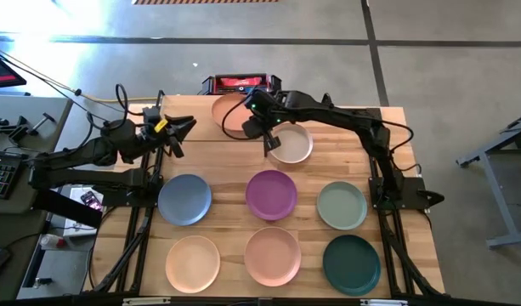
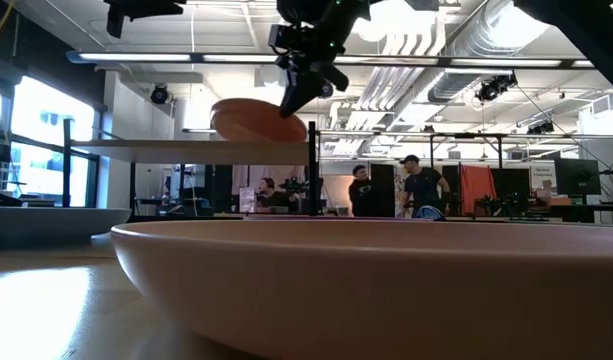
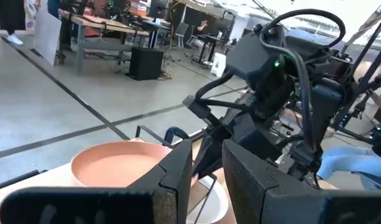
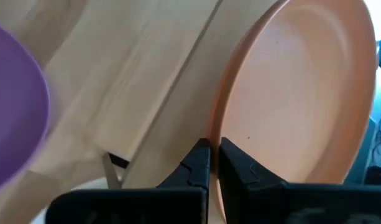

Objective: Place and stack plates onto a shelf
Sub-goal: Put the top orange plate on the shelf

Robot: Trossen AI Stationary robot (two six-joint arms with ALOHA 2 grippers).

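An orange-tan plate (image 1: 230, 115) is held tilted over the shelf (image 2: 186, 150), a raised light-wood board on black legs at the table's far edge. My right gripper (image 4: 214, 155) reaches it from the right and is shut on it. My left gripper (image 1: 185, 127) hovers open above the left part of the shelf, touching nothing. A cream plate (image 1: 291, 144) lies on the tabletop just right of the shelf. Blue (image 1: 184, 198), purple (image 1: 271, 194), sage green (image 1: 342, 205), peach (image 1: 192, 262), pink (image 1: 273, 255) and dark teal (image 1: 351, 264) plates lie flat in two rows nearer me. My right gripper pinches the orange-tan plate's rim (image 4: 216, 124) between its two fingers, on the plate's right-hand side. The fingers slant down from above and from the right (image 2: 294, 100). The plate's underside is not yet flat on the shelf board (image 2: 251, 120).
A red and black box (image 1: 239, 83) sits just beyond the table's far edge, behind the shelf. The shelf's black leg (image 2: 312, 180) stands below the held plate's rim. People stand in the room far beyond the table (image 2: 421, 185).
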